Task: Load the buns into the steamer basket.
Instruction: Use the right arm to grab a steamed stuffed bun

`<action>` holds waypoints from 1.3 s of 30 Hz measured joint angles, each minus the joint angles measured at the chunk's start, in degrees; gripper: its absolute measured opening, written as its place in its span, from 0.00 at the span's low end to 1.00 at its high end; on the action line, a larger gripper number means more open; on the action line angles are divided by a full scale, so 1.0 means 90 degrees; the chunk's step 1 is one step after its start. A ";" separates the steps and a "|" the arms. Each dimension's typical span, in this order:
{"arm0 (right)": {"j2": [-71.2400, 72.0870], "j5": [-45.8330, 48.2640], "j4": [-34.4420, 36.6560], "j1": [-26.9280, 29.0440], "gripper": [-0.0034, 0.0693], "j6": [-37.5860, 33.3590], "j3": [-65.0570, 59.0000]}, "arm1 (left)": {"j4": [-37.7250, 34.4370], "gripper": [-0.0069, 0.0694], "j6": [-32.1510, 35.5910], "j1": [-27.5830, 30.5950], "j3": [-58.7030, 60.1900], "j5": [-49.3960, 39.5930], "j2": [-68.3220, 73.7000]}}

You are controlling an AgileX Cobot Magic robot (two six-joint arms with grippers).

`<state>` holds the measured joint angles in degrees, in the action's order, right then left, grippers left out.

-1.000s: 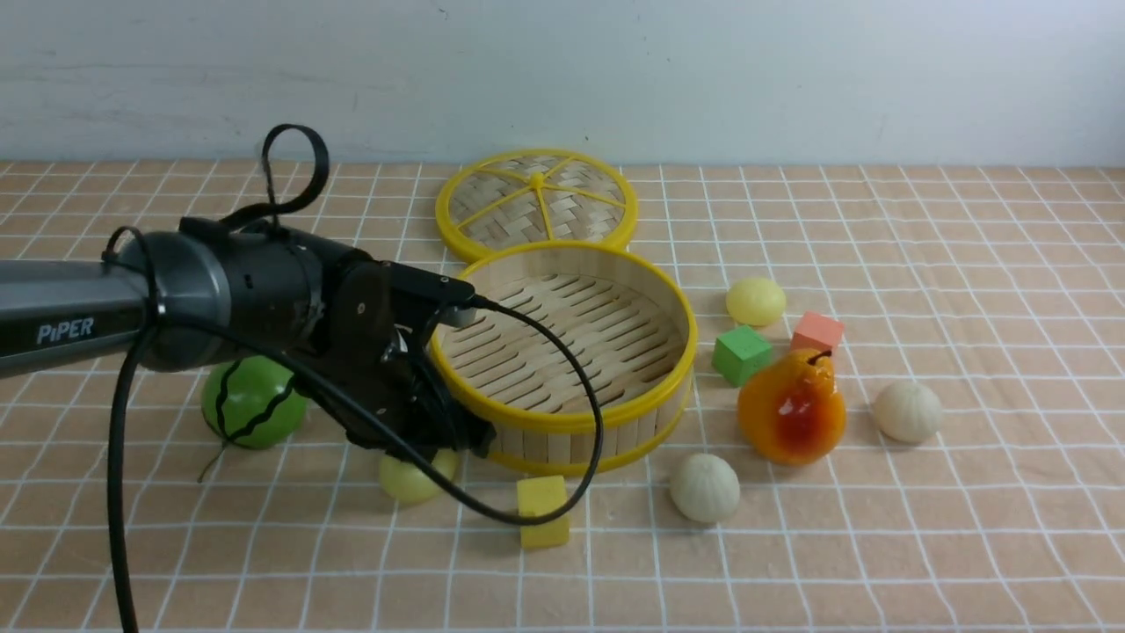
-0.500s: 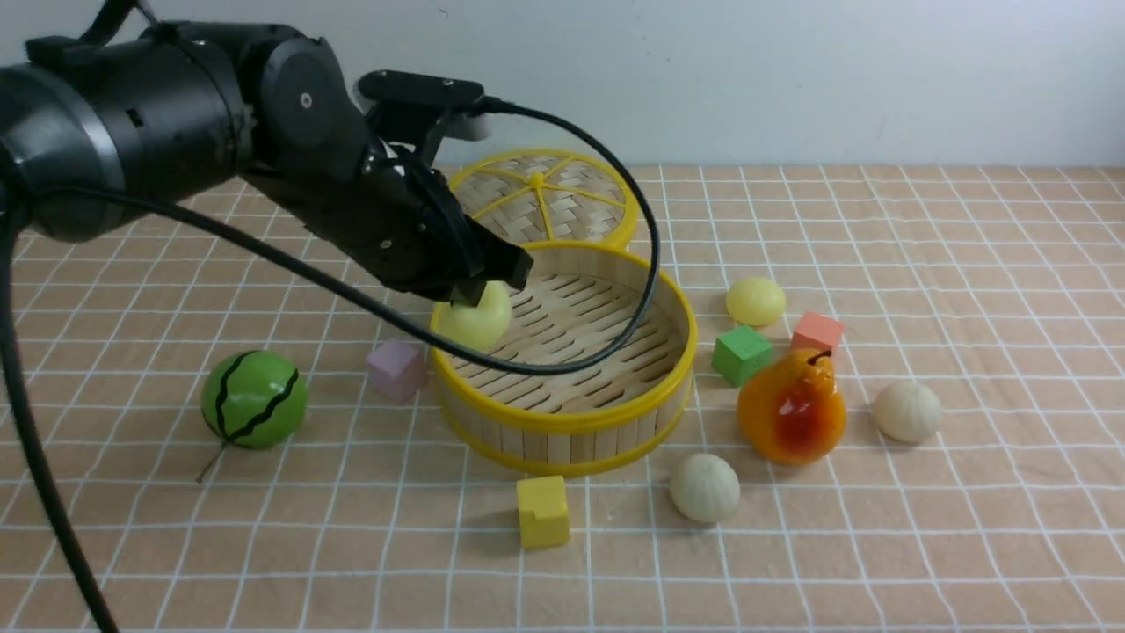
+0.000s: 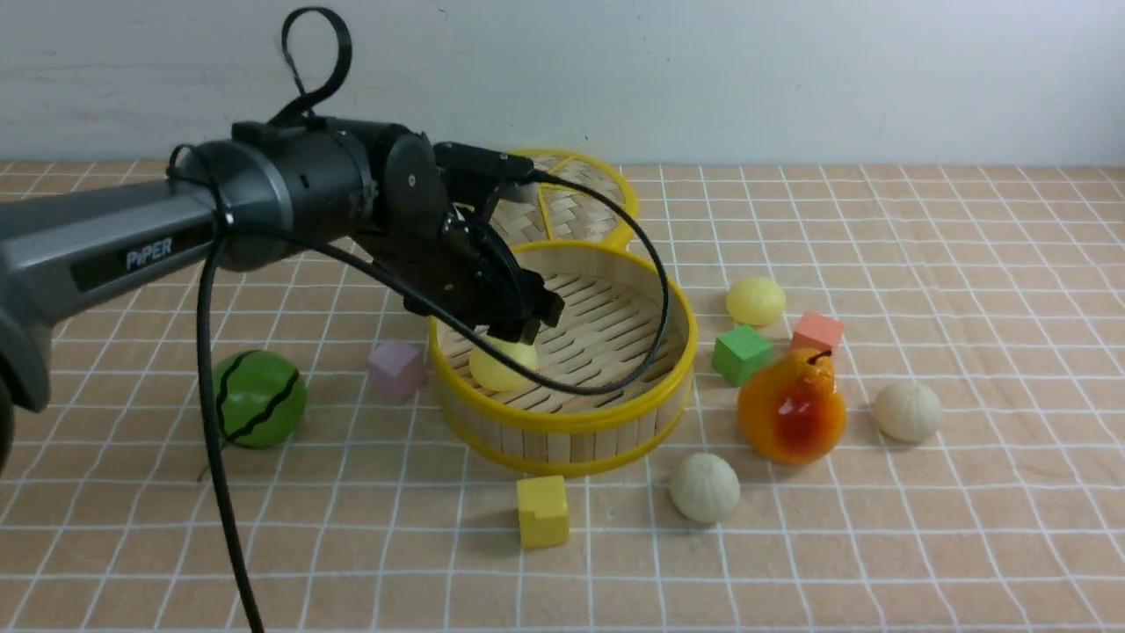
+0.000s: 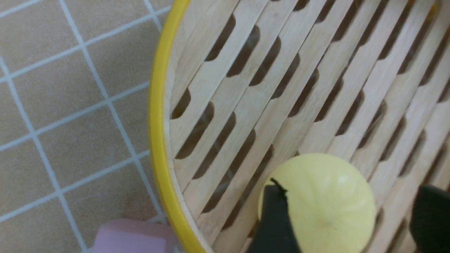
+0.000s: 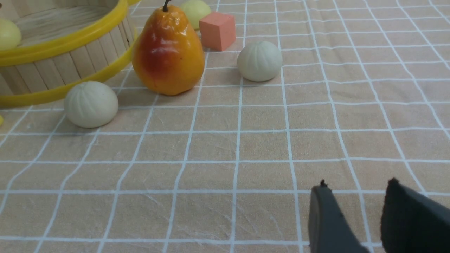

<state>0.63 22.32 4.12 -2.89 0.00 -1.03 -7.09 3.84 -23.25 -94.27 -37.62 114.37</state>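
Note:
The steamer basket (image 3: 615, 413) stands mid-table. One pale yellow bun (image 3: 503, 365) rests on its slatted floor by the near-left wall. My left gripper (image 3: 527, 332) hangs just above it, open. In the left wrist view the bun (image 4: 323, 203) lies between the fingers: one finger (image 4: 274, 218) touches it, the other stands apart. The basket rim (image 4: 156, 116) shows there too. Another yellow bun (image 3: 756, 301) and two cream buns (image 3: 705, 487) (image 3: 907, 411) lie on the cloth right of the basket. My right gripper (image 5: 357, 184) is open and empty, low over the cloth.
The flat woven lid (image 3: 562, 202) lies behind the basket. A green watermelon ball (image 3: 259, 400) and purple cube (image 3: 397, 369) are left of it. A yellow cube (image 3: 542, 510) is in front. An orange pear (image 3: 791, 409), green cube (image 3: 741, 353) and salmon cube (image 3: 817, 332) sit to the right.
My left gripper took the yellow bun from the cloth at the basket's front left, carried it over the rim, lowered it onto the basket floor and opened.

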 joint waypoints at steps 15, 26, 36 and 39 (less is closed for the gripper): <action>0.0000 0.0000 0.0000 0.0000 0.38 0.0000 0.0000 | -0.0238 0.07 -0.0878 -0.0067 0.1247 -0.1542 -0.3470; 0.0000 0.0000 0.0000 0.0000 0.38 0.0000 0.0000 | -0.0376 0.07 -0.0749 -0.0067 0.6178 0.1844 -0.7996; 0.0000 -0.0007 0.0000 0.0000 0.38 0.0000 0.0000 | -0.0410 0.07 -0.0749 -0.0067 0.9620 0.4392 -1.1161; 0.0000 -0.0147 0.0154 0.0000 0.38 0.0137 -0.0015 | -0.0410 0.07 -0.0749 -0.0067 1.0017 0.4583 -1.1556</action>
<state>0.63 20.99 5.50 -2.89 1.23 -1.16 -10.78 -2.90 -23.86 -4.12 3.63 10.37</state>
